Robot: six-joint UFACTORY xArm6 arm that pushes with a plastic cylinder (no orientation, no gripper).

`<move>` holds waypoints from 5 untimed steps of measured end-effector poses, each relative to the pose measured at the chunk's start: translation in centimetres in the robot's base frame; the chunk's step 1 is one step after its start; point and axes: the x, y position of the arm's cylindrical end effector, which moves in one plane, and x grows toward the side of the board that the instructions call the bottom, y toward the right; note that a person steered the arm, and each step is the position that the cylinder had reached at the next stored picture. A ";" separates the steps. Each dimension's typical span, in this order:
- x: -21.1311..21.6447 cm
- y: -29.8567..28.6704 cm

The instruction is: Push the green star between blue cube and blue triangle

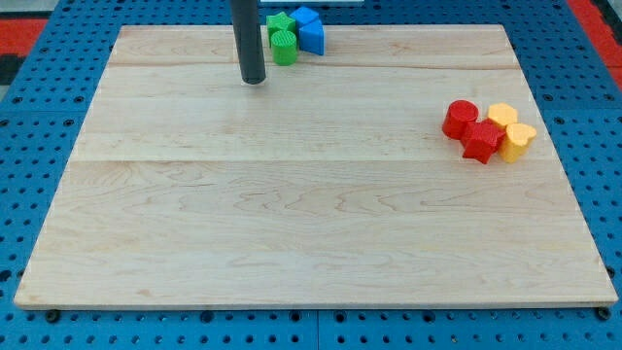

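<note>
The green star [279, 21] lies at the view's top, in a tight cluster. A green cylinder [284, 46] stands just below it. A blue block [305, 17] sits to the star's right, and a second blue block [312, 39] sits just below that one; I cannot tell which is the cube and which the triangle. The star touches or nearly touches these blocks. My tip [254, 80] rests on the board to the left of and below the cluster, about a block's width from the green cylinder.
A second cluster lies at the view's right: a red cylinder [460, 118], a red star-like block [481, 142], a yellow block [503, 116] and a yellow heart-like block [519, 139]. The wooden board [311, 214] sits on a blue perforated table.
</note>
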 end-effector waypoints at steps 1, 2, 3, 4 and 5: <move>-0.1 0.0; -0.2 2.0; -0.3 6.5; -1.6 10.4; -3.0 14.6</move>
